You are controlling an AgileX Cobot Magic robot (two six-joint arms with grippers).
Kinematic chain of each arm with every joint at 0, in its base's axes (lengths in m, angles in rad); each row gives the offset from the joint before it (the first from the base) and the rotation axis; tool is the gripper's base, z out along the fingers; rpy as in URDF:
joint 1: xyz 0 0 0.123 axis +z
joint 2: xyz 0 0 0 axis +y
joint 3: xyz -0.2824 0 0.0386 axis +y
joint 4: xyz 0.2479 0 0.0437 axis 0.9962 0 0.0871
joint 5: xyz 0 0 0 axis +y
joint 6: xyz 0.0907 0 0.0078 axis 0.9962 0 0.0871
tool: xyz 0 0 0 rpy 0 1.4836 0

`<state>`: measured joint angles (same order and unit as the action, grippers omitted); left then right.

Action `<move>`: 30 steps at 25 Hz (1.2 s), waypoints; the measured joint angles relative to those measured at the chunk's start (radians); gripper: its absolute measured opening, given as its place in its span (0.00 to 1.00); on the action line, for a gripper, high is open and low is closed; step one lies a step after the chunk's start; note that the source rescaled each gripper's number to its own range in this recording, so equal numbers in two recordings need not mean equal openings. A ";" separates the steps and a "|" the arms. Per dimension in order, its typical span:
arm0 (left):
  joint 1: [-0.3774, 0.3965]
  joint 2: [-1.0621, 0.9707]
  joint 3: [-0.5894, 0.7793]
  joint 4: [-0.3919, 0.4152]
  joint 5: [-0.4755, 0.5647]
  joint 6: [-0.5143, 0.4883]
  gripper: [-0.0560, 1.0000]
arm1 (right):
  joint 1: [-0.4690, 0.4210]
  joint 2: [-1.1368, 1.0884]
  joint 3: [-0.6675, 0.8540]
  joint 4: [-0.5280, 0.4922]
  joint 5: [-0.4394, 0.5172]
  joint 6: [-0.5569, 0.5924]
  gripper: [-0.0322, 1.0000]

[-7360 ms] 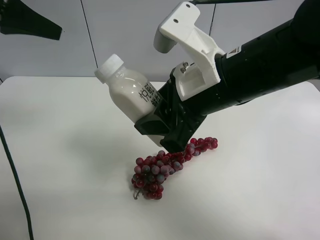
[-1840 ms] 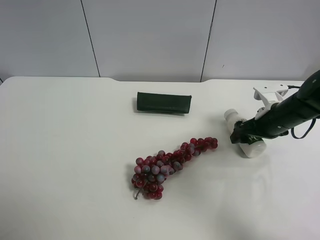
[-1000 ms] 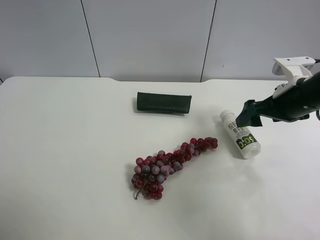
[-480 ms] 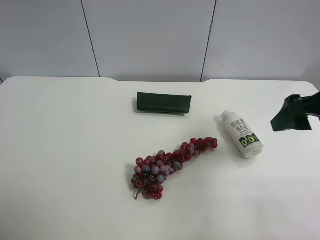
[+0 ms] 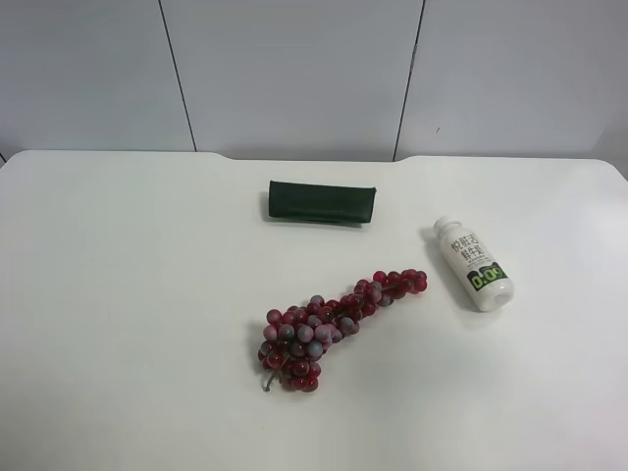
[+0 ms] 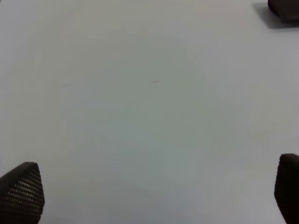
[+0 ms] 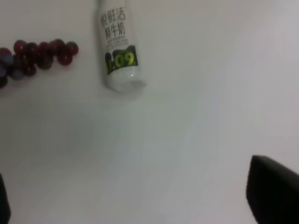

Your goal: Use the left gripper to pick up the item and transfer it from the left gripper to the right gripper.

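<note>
The item (image 5: 475,265), a small white bottle with a green-black band near its base, lies on its side on the white table (image 5: 118,294), right of the grapes. The right wrist view shows the item (image 7: 117,51) well ahead of my right gripper (image 7: 138,200). That gripper is open and empty, with only its black fingertips (image 7: 273,196) in the picture. My left gripper (image 6: 154,191) is open too, its fingertips (image 6: 21,191) wide apart over bare table. No arm appears in the exterior high view.
A bunch of red grapes (image 5: 324,329) lies mid-table, its tip (image 7: 37,53) beside the bottle. A dark green pouch (image 5: 321,202) lies behind it. A dark object's edge (image 6: 284,9) shows in the left wrist view's corner.
The white-shelled arm has pulled back from the bottle and left the exterior high view at its right edge. The bottle stays lying on the table.
</note>
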<state>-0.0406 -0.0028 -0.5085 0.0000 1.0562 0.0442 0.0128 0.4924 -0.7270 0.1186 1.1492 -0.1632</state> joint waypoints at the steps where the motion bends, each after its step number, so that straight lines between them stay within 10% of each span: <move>1: 0.000 0.000 0.000 0.000 0.000 0.000 1.00 | 0.000 -0.038 0.000 -0.001 0.007 0.000 1.00; 30: 0.000 0.000 0.000 0.000 0.000 0.000 1.00 | 0.000 -0.496 0.224 -0.010 -0.073 0.041 1.00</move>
<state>-0.0406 -0.0028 -0.5085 0.0000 1.0562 0.0442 0.0128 -0.0036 -0.5034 0.1086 1.0765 -0.1220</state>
